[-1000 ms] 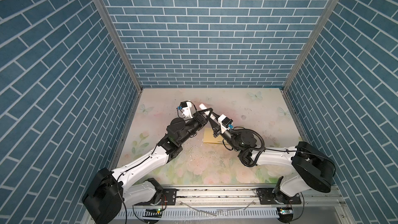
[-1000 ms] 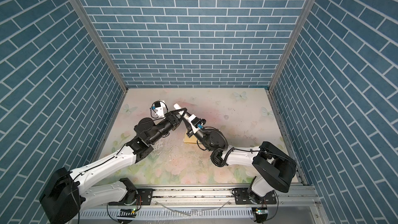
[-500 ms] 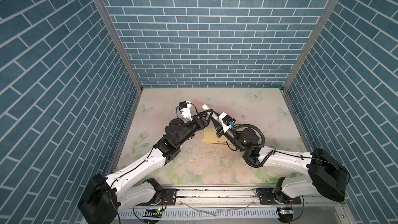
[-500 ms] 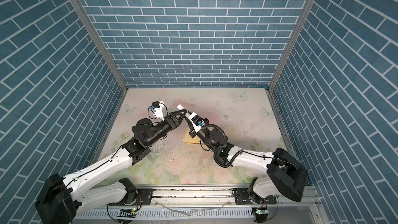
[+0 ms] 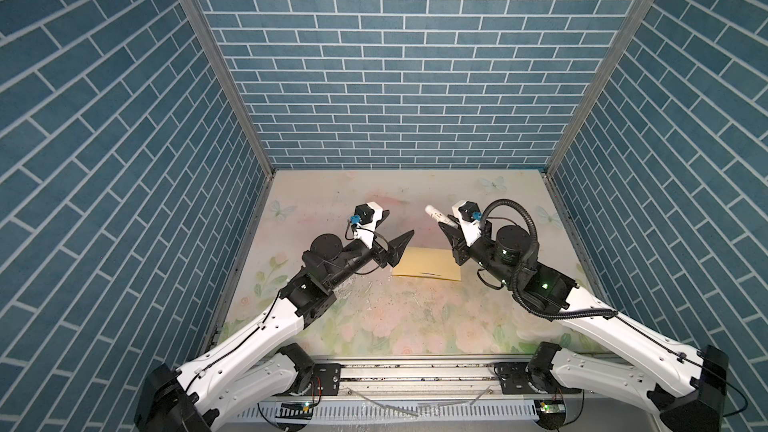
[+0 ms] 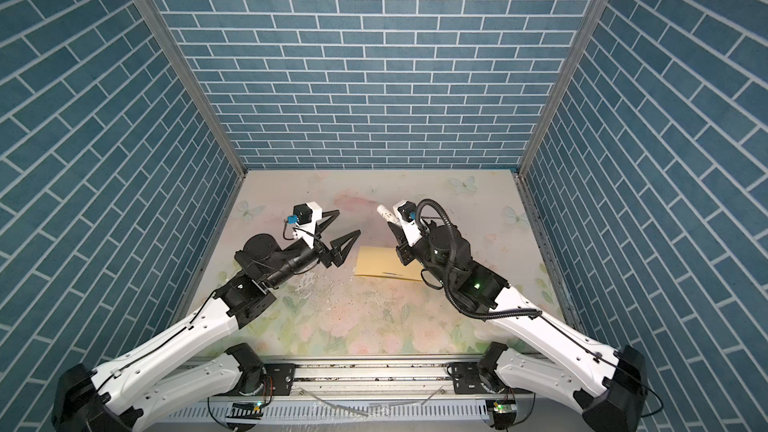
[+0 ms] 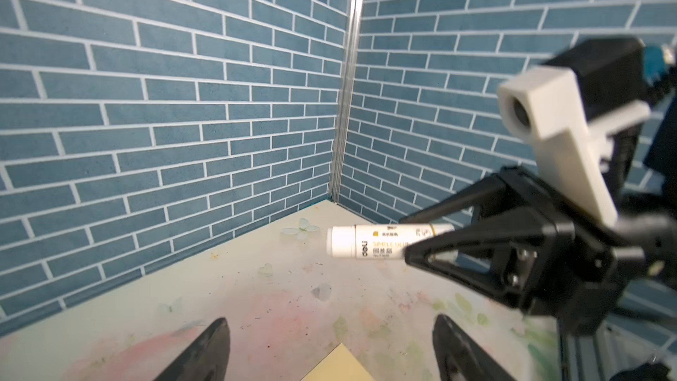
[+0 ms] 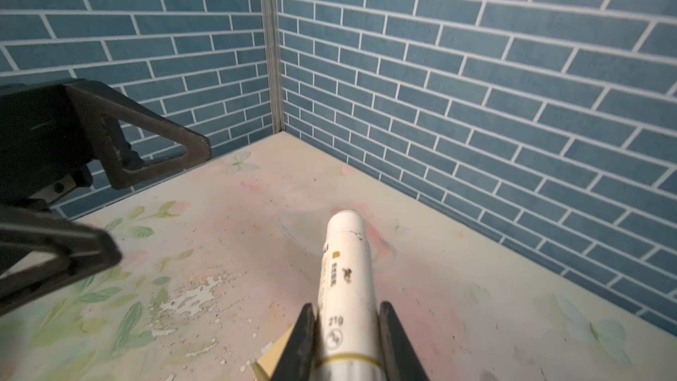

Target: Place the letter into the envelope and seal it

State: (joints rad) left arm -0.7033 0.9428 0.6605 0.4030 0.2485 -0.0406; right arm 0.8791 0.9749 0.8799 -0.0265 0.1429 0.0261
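The yellow-tan envelope (image 5: pixel 428 263) (image 6: pixel 384 263) lies flat on the flowered table between the two arms; one corner (image 7: pixel 340 364) shows in the left wrist view and one (image 8: pixel 273 357) in the right wrist view. The letter is not in view. My left gripper (image 5: pixel 401 222) (image 6: pixel 348 222) (image 7: pixel 331 324) hovers open and empty above the envelope's left end. My right gripper (image 5: pixel 446 228) (image 6: pixel 397 228) (image 8: pixel 347 306) is shut on a white glue stick (image 5: pixel 436 214) (image 6: pixel 386 214) (image 7: pixel 366 245) (image 8: pixel 348 251), held off the table above the envelope's right end, with its tip pointing away from the arm.
Blue brick walls (image 5: pixel 399 76) close the table in at the back and on both sides. A metal rail (image 5: pixel 415 371) runs along the front edge. The table top (image 5: pixel 374 309) shows worn, flaking patches in front of the envelope.
The left gripper, earlier nearly shut close to the glue stick's tip, has opened wide. The right gripper has moved to the right with the glue stick.
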